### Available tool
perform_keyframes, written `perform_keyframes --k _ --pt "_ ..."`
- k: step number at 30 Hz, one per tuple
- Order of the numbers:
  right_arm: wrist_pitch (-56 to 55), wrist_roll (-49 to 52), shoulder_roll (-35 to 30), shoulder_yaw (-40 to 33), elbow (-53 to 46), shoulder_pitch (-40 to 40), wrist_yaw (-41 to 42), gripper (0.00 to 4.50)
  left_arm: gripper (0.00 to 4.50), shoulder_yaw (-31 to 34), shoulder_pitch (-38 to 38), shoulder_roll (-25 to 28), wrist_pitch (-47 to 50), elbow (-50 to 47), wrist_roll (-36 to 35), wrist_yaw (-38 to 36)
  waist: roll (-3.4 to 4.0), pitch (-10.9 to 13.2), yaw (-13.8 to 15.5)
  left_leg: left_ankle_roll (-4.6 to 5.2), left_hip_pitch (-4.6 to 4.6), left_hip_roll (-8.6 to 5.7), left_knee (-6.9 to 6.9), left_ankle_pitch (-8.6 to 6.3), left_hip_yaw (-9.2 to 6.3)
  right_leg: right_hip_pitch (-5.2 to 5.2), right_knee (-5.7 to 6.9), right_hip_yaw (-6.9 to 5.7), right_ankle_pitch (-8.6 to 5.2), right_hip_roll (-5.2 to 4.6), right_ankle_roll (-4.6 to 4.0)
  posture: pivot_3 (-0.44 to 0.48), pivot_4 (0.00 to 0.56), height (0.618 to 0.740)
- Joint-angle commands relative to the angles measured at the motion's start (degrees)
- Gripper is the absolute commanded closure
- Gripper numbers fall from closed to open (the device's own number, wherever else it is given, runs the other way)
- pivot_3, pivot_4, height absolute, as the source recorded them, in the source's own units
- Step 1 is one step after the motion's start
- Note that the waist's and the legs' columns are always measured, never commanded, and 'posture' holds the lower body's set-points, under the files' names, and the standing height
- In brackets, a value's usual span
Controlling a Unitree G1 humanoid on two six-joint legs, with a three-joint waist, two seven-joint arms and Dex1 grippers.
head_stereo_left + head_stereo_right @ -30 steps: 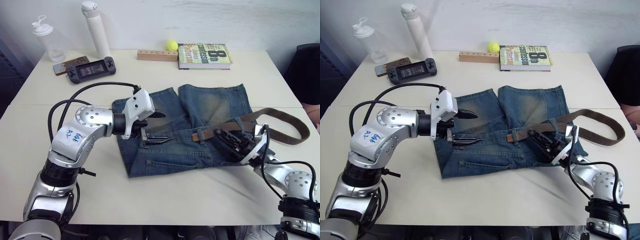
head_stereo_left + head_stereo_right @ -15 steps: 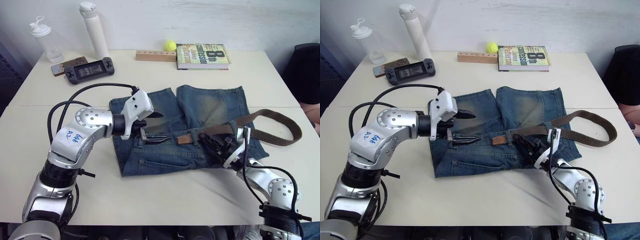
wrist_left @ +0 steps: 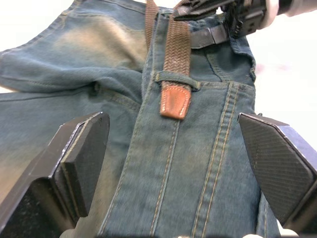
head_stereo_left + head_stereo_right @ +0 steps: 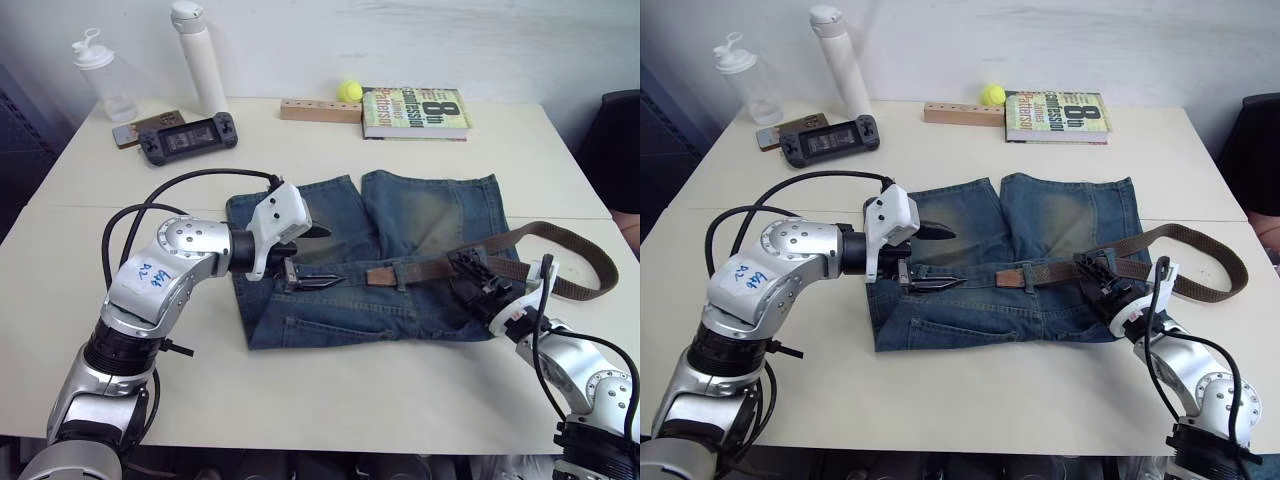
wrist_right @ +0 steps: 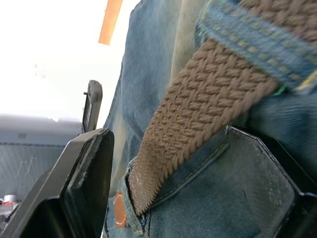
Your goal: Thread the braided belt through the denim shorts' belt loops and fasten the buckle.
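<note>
The denim shorts (image 4: pixel 385 255) are lying flat at the middle of the worktop (image 4: pixel 300 400), and the braided belt (image 4: pixel 430 268) is running along the waistband, partly threaded. Its tan tip (image 3: pixel 174 100) is poking just past one belt loop (image 3: pixel 176 78); toward three o'clock the strap is passing under another loop and curling off the shorts in a wide bend. The left gripper (image 4: pixel 310 258) is hovering over the waistband at about nine o'clock of the tip, jaws spread and empty. The right gripper (image 4: pixel 478 283) is straddling the strap with jaws released. Remaining loops and fastening are seemingly still to come; I cannot make out the buckle.
</note>
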Motion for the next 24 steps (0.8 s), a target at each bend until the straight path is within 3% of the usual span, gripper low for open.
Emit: perform_keyframes --k 1,3,6,11,13,24 --pt "-2.42 0.51 -0.53 -0.79 -0.06 -0.5 0.29 0.66 0.0 0.28 -0.69 0.02 -1.46 -0.2 0.47 -0.24 0.0 0.0 0.05 0.0 0.0 0.0 0.0 0.01 0.0 0.0 0.01 0.0 0.0 0.0 0.0 0.0 0.15 0.738" --pt "-3.63 0.72 -0.02 -0.93 0.49 -0.92 0.54 0.66 0.0 0.35 -0.72 0.19 -1.73 -0.04 0.58 -0.38 0.0 0.0 0.14 0.02 0.0 -0.01 0.01 0.02 0.0 0.0 0.0 0.01 0.0 -0.01 0.0 0.0 0.15 0.738" --pt "-4.65 2.4 0.9 -0.61 0.14 -1.2 0.56 1.41 0.0 0.52 -0.49 0.4 -1.98 0.1 0.73 -0.43 0.0 0.0 0.19 0.02 -0.01 -0.01 -0.01 0.02 0.0 0.0 -0.01 0.02 0.0 -0.01 0.0 0.0 0.15 0.738" --pt "-4.7 1.72 3.51 3.56 -3.42 -0.07 0.44 3.76 0.0 0.3 -0.29 0.21 -2.06 0.02 0.8 -0.37 0.0 0.0 0.2 0.02 -0.01 0.0 -0.03 0.02 0.0 0.0 -0.04 0.01 0.0 -0.01 0.0 0.0 0.15 0.738" --pt "-5.22 1.37 4.91 5.27 -4.2 0.05 0.4 4.48 0.0 0.27 -0.27 0.18 -2.01 0.03 0.83 -0.33 0.0 0.0 0.13 0.02 -0.01 0.0 -0.03 0.02 0.0 0.0 -0.04 0.02 0.0 -0.01 0.0 0.0 0.15 0.738" --pt "-8.87 -8.14 10.61 13.65 -7.15 -0.13 -1.23 4.48 0.0 0.31 -0.07 0.78 -2.06 -0.02 1.51 -0.45 0.01 0.0 -0.72 0.02 0.0 0.0 -0.04 0.02 -0.01 -0.01 -0.02 0.02 0.0 -0.01 0.0 0.0 0.15 0.738"
